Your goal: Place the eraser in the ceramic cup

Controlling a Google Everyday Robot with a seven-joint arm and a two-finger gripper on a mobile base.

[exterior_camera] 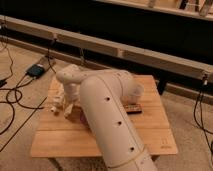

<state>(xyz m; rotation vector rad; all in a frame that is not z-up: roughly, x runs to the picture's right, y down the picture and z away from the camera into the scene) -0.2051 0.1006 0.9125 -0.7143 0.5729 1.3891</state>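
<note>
My white arm reaches across the wooden table from the front. The gripper hangs low over the table's left part, below the wrist. A small pale thing lies on the table just left of the gripper; I cannot tell whether it is the eraser. The ceramic cup shows partly, just right of the arm's elbow. Whether the gripper holds anything is hidden.
A dark purple bowl peeks out beside the arm, right of the gripper. A dark flat bar lies to the arm's right. Cables and a small box lie on the floor to the left. A long rail runs behind.
</note>
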